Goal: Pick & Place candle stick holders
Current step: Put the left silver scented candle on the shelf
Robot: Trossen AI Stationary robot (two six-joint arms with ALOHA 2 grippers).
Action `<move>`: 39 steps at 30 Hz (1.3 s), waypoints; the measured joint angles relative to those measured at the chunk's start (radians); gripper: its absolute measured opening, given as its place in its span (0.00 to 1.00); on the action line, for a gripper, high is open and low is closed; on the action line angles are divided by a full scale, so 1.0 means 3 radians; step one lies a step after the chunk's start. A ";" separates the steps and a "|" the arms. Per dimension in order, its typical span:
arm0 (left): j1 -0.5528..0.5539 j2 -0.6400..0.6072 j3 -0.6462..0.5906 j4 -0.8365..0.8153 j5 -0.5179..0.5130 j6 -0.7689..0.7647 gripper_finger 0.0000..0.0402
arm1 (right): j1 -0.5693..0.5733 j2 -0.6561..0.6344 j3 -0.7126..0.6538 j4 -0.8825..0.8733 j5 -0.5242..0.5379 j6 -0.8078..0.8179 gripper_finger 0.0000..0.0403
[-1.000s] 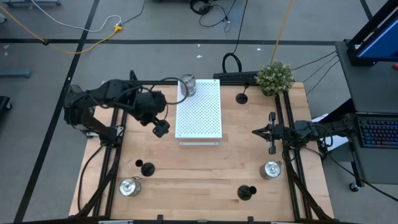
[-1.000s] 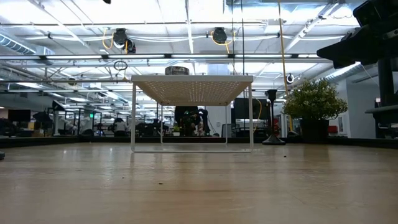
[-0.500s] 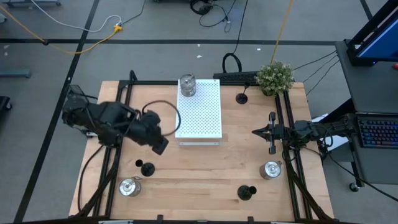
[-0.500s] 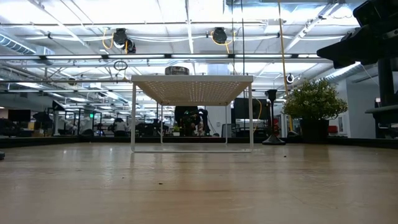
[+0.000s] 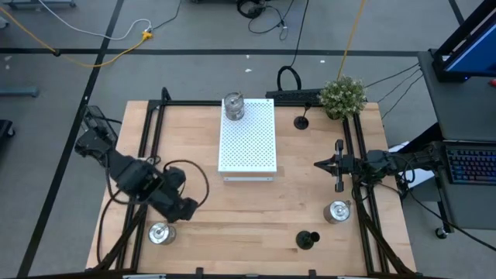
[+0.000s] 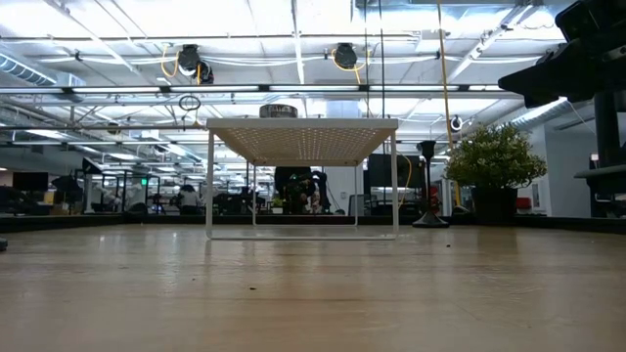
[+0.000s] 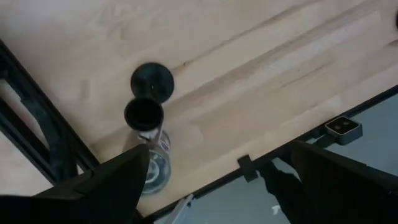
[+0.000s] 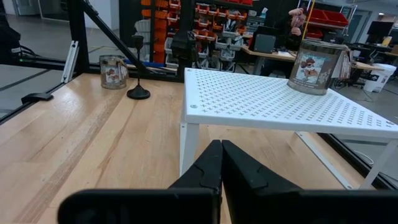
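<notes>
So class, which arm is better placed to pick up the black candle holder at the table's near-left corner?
Left: its pincer hangs open right above that holder; the right pincer waits far off.

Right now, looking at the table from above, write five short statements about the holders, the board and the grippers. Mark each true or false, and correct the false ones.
1. A silver holder stands on the white board. True.
2. The right gripper holds a black holder. False: it is shut and empty.
3. The left gripper hangs over the table's near-left area. True.
4. The plant sits on the board. False: it stands at the table's far-right corner.
5. A black holder stands near the front edge. True.
</notes>
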 joint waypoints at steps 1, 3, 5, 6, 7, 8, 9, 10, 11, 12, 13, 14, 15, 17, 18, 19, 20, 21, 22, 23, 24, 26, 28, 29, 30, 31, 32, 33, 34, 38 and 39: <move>-0.0058 0.0000 0.0000 0.0004 -0.0004 -0.0078 0.99 | -0.0001 0.0000 0.0000 -0.0001 0.0000 0.0000 0.00; -0.0181 0.0000 0.0000 0.0013 -0.0005 -0.0214 0.99 | 0.0000 0.0000 0.0000 -0.0001 0.0000 0.0000 0.00; -0.0306 0.0000 0.0000 0.0005 -0.0003 -0.0336 0.99 | 0.0000 0.0000 0.0000 -0.0001 0.0000 0.0000 0.00; -0.0369 0.0000 0.0000 0.0006 -0.0003 -0.0409 0.99 | -0.0001 0.0001 0.0000 0.0000 0.0001 0.0000 0.00; -0.0432 0.0000 0.0000 0.0007 -0.0002 -0.0480 0.99 | 0.0000 0.0000 0.0000 0.0000 0.0001 0.0001 0.00; -0.0496 0.0000 0.0000 0.0007 -0.0003 -0.0550 0.99 | -0.0001 0.0000 0.0000 0.0000 0.0000 0.0001 0.00; -0.0557 0.0000 0.0000 0.0008 -0.0004 -0.0629 0.99 | 0.0000 0.0001 0.0000 0.0000 0.0001 0.0001 0.00; -0.0618 0.0000 0.0000 0.0009 -0.0005 -0.0701 0.99 | 0.0000 0.0000 0.0000 -0.0001 0.0001 0.0001 0.00; -0.0674 0.0000 0.0000 0.0009 -0.0005 -0.0763 0.99 | 0.0000 0.0000 0.0000 -0.0001 0.0000 0.0000 0.00; -0.0730 0.0000 0.0000 0.0008 -0.0004 -0.0818 0.99 | -0.0001 0.0000 0.0000 0.0000 0.0001 0.0000 0.00; -0.0785 0.0000 0.0000 0.0008 -0.0004 -0.0871 0.99 | 0.0000 0.0000 0.0000 -0.0001 0.0000 0.0001 0.00; -0.0835 0.0000 0.0000 0.0009 -0.0004 -0.0920 0.99 | 0.0000 0.0000 0.0000 -0.0001 0.0000 0.0001 0.00; -0.0879 0.0000 0.0000 0.0009 -0.0005 -0.0954 0.99 | 0.0000 0.0000 0.0000 0.0000 0.0001 0.0000 0.00; -0.0967 0.0000 0.0000 0.0008 -0.0042 -0.1009 0.99 | -0.0001 0.0000 0.0000 -0.0001 0.0000 0.0001 0.00; -0.1006 0.0000 0.0000 0.0008 -0.0080 -0.1022 0.99 | -0.0001 0.0000 0.0000 -0.0001 0.0001 0.0001 0.00; -0.1038 0.0000 0.0000 0.0009 -0.0116 -0.1025 0.99 | 0.0000 0.0000 0.0000 0.0000 0.0001 0.0000 0.00; -0.1073 0.0000 0.0000 0.0009 -0.0151 -0.1025 0.99 | 0.0000 0.0000 0.0000 0.0000 0.0001 0.0000 0.00; -0.1105 0.0000 0.0000 0.0008 -0.0180 -0.1025 0.99 | 0.0000 0.0000 0.0000 -0.0001 0.0001 0.0000 0.00; -0.1134 0.0000 0.0000 0.0009 -0.0196 -0.1025 0.99 | 0.0000 0.0000 0.0000 -0.0001 0.0000 0.0000 0.00; -0.1161 0.0000 0.0000 0.0009 -0.0210 -0.1026 0.99 | -0.0001 0.0000 0.0000 -0.0001 0.0001 0.0000 0.00; -0.1188 0.0000 0.0000 0.0009 -0.0222 -0.1026 0.99 | 0.0000 0.0000 0.0000 -0.0001 0.0001 0.0001 0.00; -0.1236 0.0000 0.0000 0.0008 -0.0266 -0.1026 0.99 | -0.0001 0.0000 0.0000 0.0000 0.0001 0.0001 0.00; -0.1275 0.0000 -0.0001 0.0010 -0.0309 -0.1026 0.99 | 0.0000 0.0000 0.0000 -0.0001 0.0001 0.0000 0.00; -0.1292 0.0000 -0.0013 0.0011 -0.0327 -0.1026 0.99 | -0.0001 0.0000 0.0000 0.0000 0.0001 0.0000 0.00; -0.1301 0.0000 -0.0031 0.0012 -0.0339 -0.1026 0.99 | 0.0000 0.0000 0.0000 0.0000 0.0000 0.0000 0.00; -0.1315 0.0000 -0.0057 0.0008 -0.0340 -0.1025 0.99 | 0.0000 0.0000 0.0000 -0.0001 0.0000 0.0001 0.00; -0.1327 0.0000 -0.0085 0.0009 -0.0340 -0.1024 0.99 | -0.0001 0.0000 0.0000 -0.0001 0.0001 0.0001 0.00; -0.1340 0.0000 -0.0113 0.0010 -0.0340 -0.1022 0.99 | -0.0001 0.0000 0.0000 0.0000 0.0000 0.0000 0.00; -0.1346 0.0000 -0.0141 0.0010 -0.0341 -0.1020 0.99 | 0.0000 0.0001 0.0000 0.0000 0.0001 0.0000 0.00; -0.1367 0.0000 -0.0269 0.0011 -0.0341 -0.1018 0.99 | -0.0001 0.0000 0.0000 0.0000 0.0000 0.0000 0.00; -0.1374 0.0000 -0.0298 0.0011 -0.0342 -0.1018 0.99 | -0.0001 0.0000 0.0000 -0.0001 0.0001 0.0001 0.00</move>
